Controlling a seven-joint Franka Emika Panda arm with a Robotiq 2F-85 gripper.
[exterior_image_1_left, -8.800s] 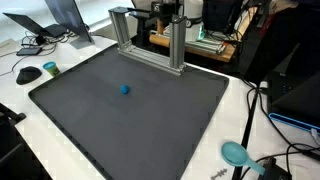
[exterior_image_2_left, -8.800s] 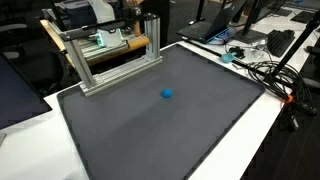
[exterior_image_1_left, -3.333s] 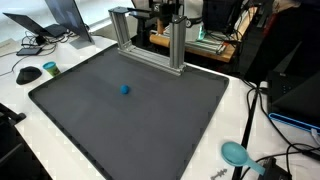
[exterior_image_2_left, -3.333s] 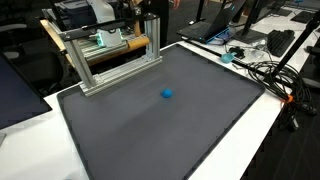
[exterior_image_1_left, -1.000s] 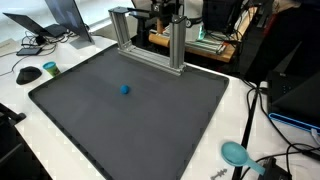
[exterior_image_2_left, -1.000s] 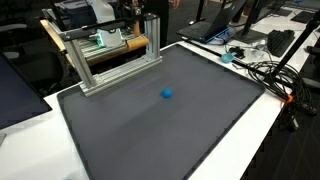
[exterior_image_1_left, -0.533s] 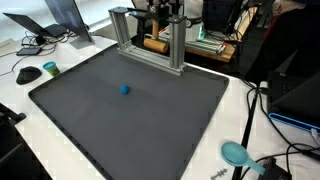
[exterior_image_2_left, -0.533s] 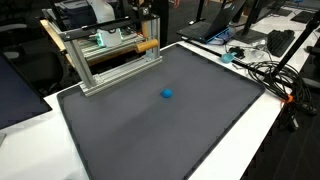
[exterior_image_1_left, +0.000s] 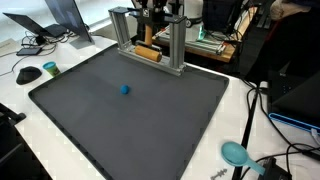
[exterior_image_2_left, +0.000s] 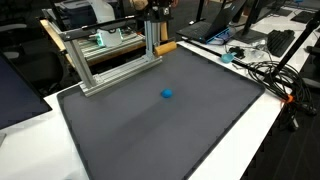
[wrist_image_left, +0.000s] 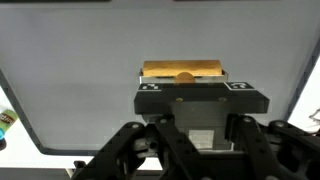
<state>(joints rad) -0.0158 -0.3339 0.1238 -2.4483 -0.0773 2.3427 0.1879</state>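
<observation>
My gripper (exterior_image_1_left: 152, 42) hangs just in front of the aluminium frame (exterior_image_1_left: 178, 45) at the back of the dark grey mat (exterior_image_1_left: 130, 120), shut on a wooden roller (exterior_image_1_left: 148, 54). The roller's end sticks out past the frame post in an exterior view (exterior_image_2_left: 165, 46). In the wrist view the wooden roller (wrist_image_left: 183, 71) lies beyond a black part with two marker tags (wrist_image_left: 200, 100), and my gripper (wrist_image_left: 200, 128) closes in from below, its fingertips hidden. A small blue ball (exterior_image_1_left: 124, 89) rests alone on the mat (exterior_image_2_left: 170, 130), well in front of the gripper; the ball (exterior_image_2_left: 167, 95) is apart from everything.
The mat lies on a white table. A mouse (exterior_image_1_left: 29, 74) and a teal-lidded tub (exterior_image_1_left: 50, 68) sit beside the mat, laptops (exterior_image_1_left: 65, 20) behind them. A teal scoop (exterior_image_1_left: 235, 153) and cables (exterior_image_2_left: 262, 70) lie along the other side. Equipment stands behind the frame.
The gripper has carried the wooden roller forward and down from behind the frame towards the mat's back edge. The blue ball has not moved.
</observation>
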